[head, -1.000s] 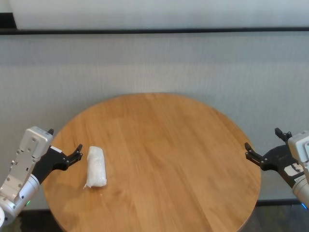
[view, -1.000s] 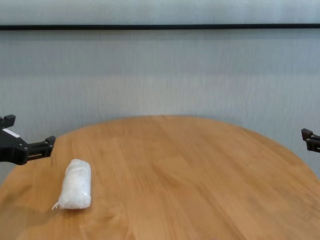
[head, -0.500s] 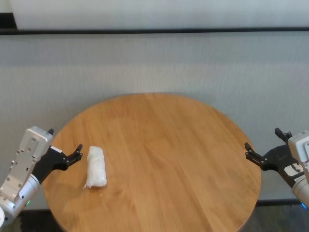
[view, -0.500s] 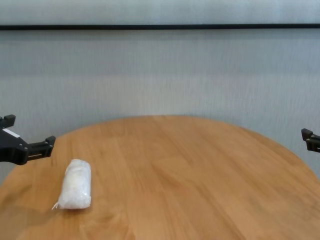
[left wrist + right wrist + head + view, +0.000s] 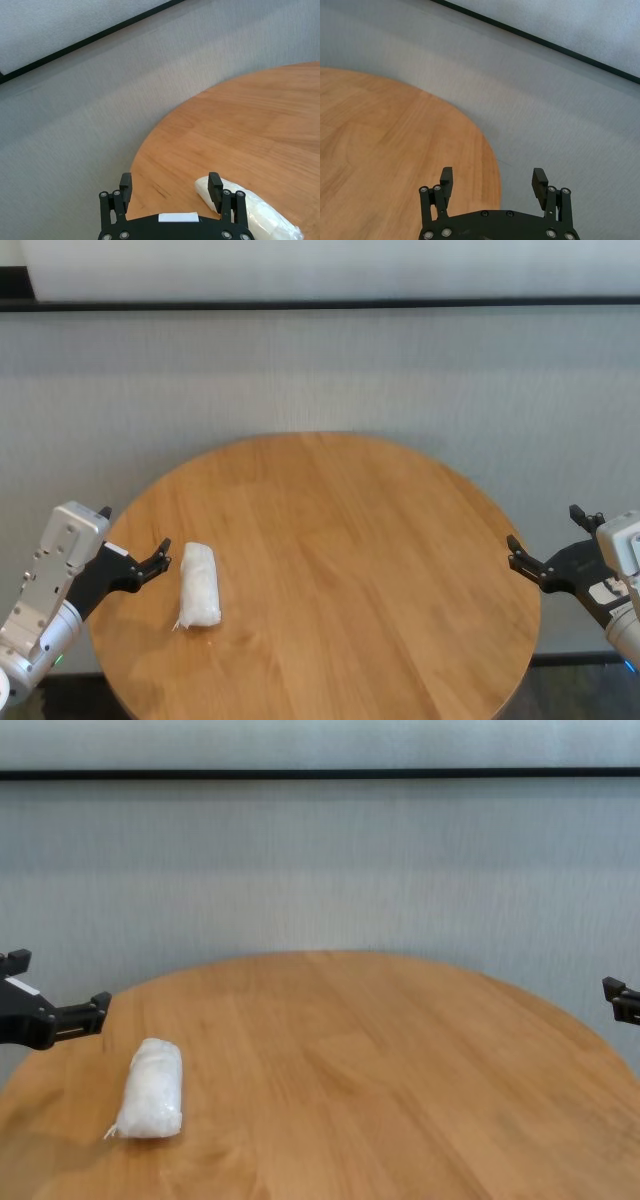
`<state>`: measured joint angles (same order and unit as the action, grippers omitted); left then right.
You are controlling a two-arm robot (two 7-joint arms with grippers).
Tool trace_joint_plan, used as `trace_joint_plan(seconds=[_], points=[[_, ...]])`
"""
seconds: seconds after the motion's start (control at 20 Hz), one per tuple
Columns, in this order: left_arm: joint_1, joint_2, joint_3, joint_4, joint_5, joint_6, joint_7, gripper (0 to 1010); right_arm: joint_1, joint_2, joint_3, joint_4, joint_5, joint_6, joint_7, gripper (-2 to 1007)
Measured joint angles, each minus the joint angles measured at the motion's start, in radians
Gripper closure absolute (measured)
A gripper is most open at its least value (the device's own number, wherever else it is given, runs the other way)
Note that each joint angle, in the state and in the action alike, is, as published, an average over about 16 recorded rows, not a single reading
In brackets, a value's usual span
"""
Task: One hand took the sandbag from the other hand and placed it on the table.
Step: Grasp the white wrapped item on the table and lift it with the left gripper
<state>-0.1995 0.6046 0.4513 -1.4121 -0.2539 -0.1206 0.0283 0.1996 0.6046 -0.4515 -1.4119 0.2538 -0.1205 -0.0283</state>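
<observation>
Two grippers in view, both empty with jaws spread wide. Left gripper (image 5: 135,565) sits at the left rim of the round wooden table (image 5: 340,540); right gripper (image 5: 545,555) hangs just off the right rim, well apart from anything.

Sandbag (image 5: 199,585) lies flat on the tabletop near the left edge, nothing touching it. Chest view agrees: sandbag (image 5: 150,1088) on the planks, left gripper (image 5: 50,1010) hovering above and outboard of it.

Key relation: the bag is just beside the left gripper, on its inboard side, toward table centre. In the left wrist view the far end of the sandbag (image 5: 245,210) sits close by one fingertip (image 5: 215,182), outside the gap between the fingers, not in it. Left arm is by far the nearer; the right would have to cross the whole table.

Long axis runs roughly near-to-far from the robot, far end tipped slightly toward the centre. Near end looks crimped with a small tail at the corner. The left fingers point across that axis.

Judgement: bag already sits on the table, so placement looks done or not yet started; can't tell which.
</observation>
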Motion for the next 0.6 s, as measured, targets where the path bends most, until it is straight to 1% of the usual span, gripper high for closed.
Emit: trace_joint_plan(seconds=[0.6], points=[[0.000,0.000,0.000,0.000,0.000,0.000,0.000,8,0.000,0.000,0.000,0.000,0.000,0.000,0.000,5]])
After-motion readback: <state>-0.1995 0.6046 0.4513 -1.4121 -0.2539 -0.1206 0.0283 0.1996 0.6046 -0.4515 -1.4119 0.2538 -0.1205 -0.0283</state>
